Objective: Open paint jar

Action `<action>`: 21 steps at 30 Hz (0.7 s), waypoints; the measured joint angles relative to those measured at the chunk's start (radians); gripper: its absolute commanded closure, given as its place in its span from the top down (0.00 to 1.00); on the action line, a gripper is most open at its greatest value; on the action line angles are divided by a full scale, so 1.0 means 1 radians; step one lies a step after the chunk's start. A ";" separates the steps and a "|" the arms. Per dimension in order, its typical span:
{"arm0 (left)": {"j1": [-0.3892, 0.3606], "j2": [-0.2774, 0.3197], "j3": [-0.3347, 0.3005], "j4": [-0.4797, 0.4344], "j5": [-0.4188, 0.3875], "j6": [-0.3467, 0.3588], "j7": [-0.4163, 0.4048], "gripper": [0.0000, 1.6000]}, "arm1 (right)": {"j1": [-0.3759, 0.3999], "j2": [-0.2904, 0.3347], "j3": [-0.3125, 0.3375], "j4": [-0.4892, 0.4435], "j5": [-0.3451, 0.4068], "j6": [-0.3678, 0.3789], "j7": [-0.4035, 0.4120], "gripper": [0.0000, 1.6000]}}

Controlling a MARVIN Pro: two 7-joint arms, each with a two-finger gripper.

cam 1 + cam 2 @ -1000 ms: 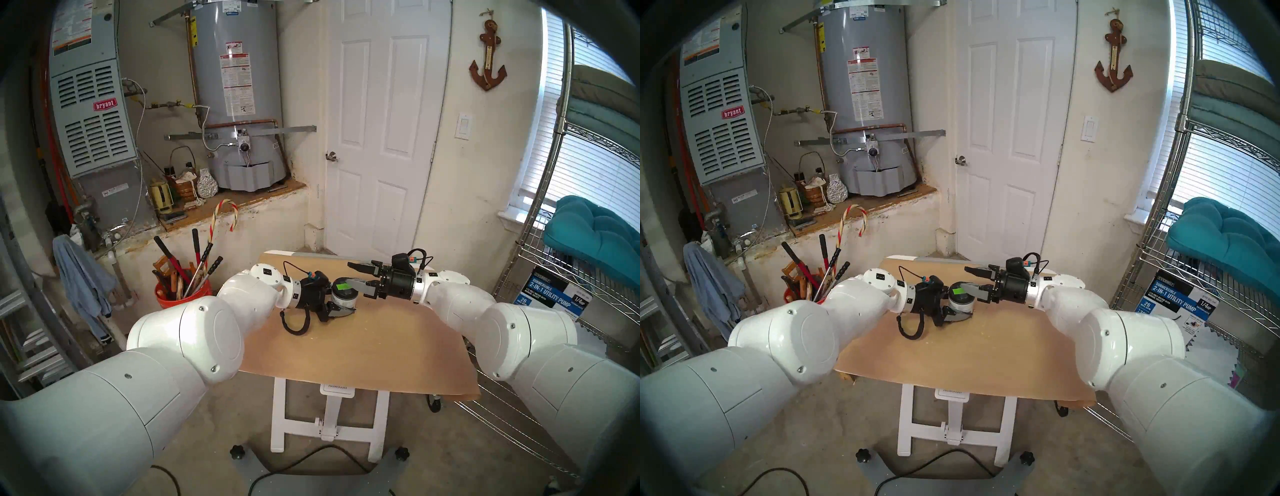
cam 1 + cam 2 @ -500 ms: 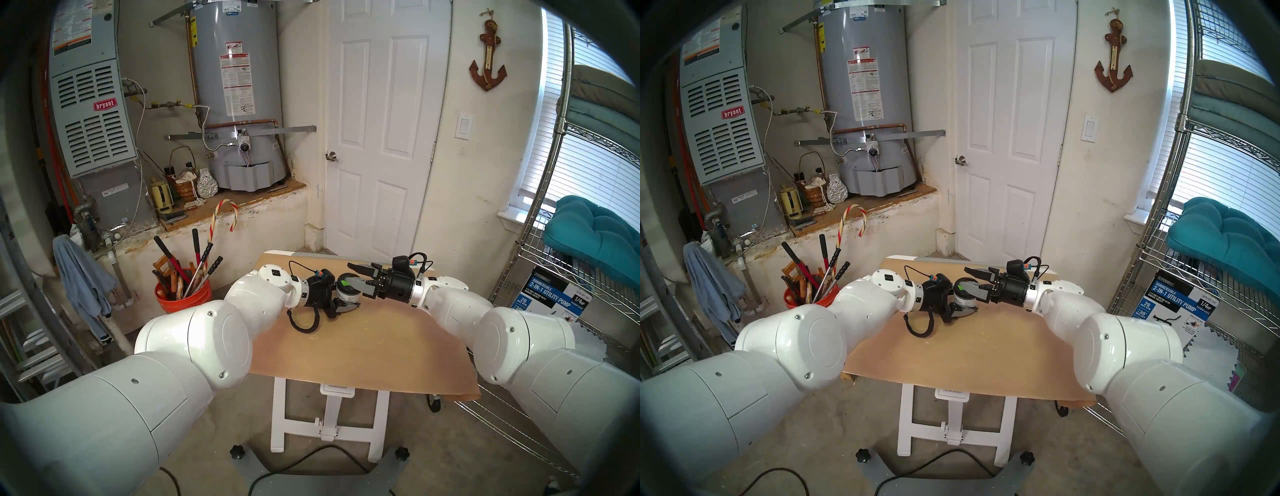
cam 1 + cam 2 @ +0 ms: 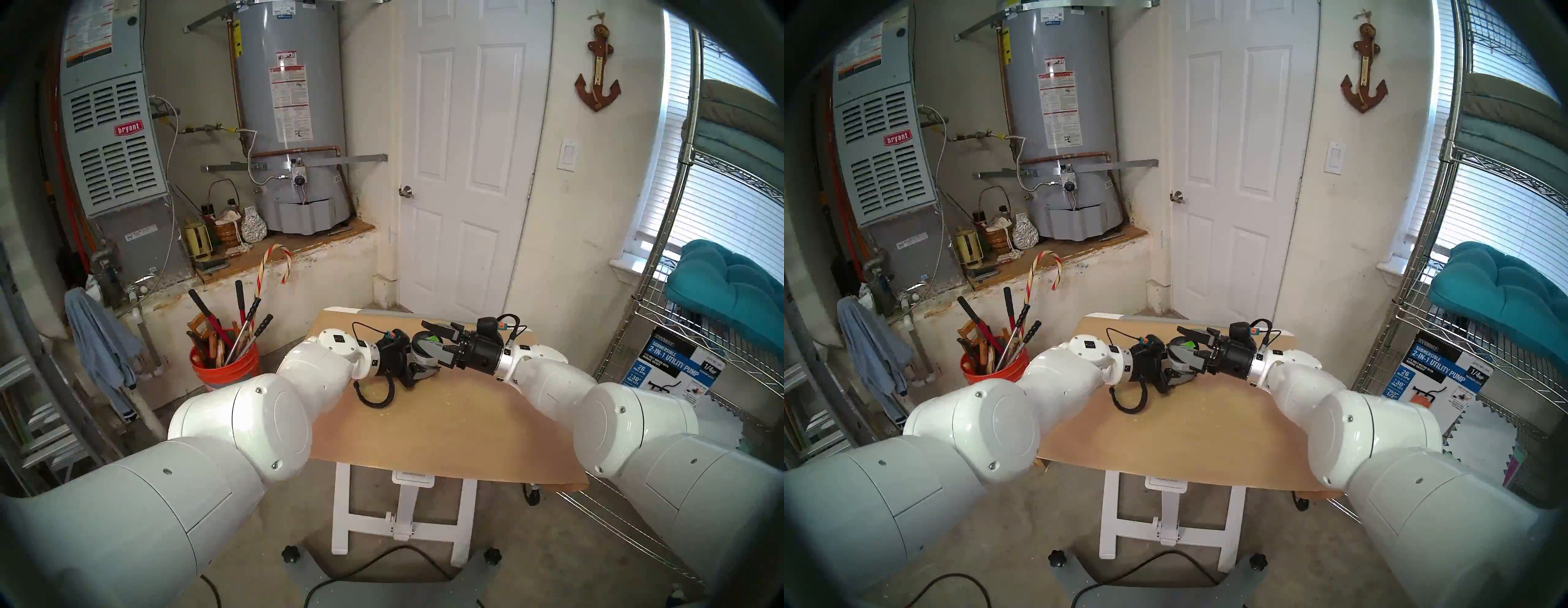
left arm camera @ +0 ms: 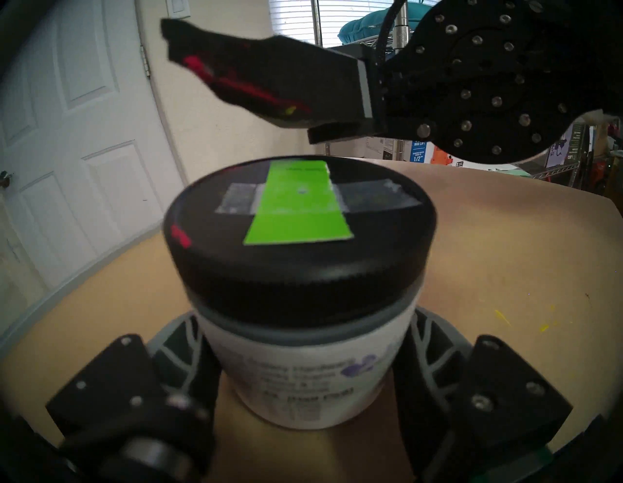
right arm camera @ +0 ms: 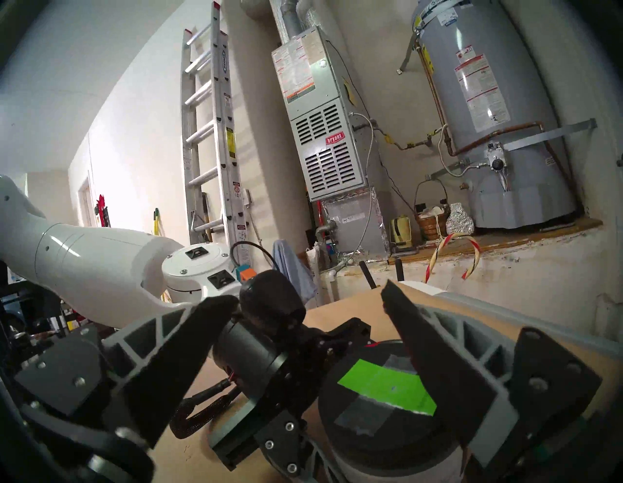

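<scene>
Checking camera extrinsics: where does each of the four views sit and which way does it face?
Head stereo left: high on the head, looking down at the table; both arms, paint jar between them.
Head stereo right: same scene, slightly offset.
Left wrist: low behind the jar, facing the door; left gripper jaws shut on the jar body, right gripper above.
Right wrist: above the lid, facing the furnace; open jaws, left arm.
Shared: green-taped lid, all four.
</scene>
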 measured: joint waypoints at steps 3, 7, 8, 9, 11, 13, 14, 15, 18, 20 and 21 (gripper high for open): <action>0.002 0.000 -0.005 -0.001 -0.001 0.001 0.006 0.00 | -0.006 -0.002 0.007 -0.004 0.002 -0.030 -0.011 1.00; 0.004 0.001 -0.012 -0.002 -0.001 0.003 0.015 0.00 | -0.014 -0.004 0.013 -0.009 0.002 -0.070 -0.053 1.00; 0.004 0.001 -0.015 -0.003 -0.001 0.004 0.017 0.00 | -0.017 -0.005 0.014 -0.010 0.002 -0.082 -0.066 1.00; 0.005 0.001 -0.016 -0.004 -0.001 0.005 0.019 0.00 | -0.019 -0.005 0.015 -0.011 0.002 -0.090 -0.073 1.00; 0.005 0.002 -0.019 -0.004 -0.001 0.006 0.023 0.00 | -0.024 -0.007 0.016 -0.013 0.002 -0.107 -0.091 1.00; 0.005 0.002 -0.021 -0.005 -0.001 0.008 0.027 0.00 | -0.028 -0.008 0.017 -0.015 0.001 -0.123 -0.108 1.00; 0.005 0.002 -0.022 -0.005 -0.001 0.009 0.029 0.00 | -0.030 -0.010 0.017 -0.016 0.000 -0.132 -0.117 1.00; 0.005 0.002 -0.023 -0.005 0.000 0.010 0.031 0.00 | -0.033 -0.011 0.017 -0.018 0.000 -0.142 -0.128 1.00; 0.004 0.002 -0.025 -0.005 0.001 0.013 0.036 0.00 | -0.037 -0.015 0.017 -0.021 -0.001 -0.159 -0.146 1.00; 0.003 0.003 -0.027 -0.005 0.002 0.016 0.040 0.00 | -0.040 -0.017 0.017 -0.022 -0.001 -0.170 -0.158 1.00; 0.003 0.003 -0.027 -0.005 0.003 0.017 0.041 0.00 | -0.041 -0.018 0.017 -0.022 -0.001 -0.174 -0.162 1.00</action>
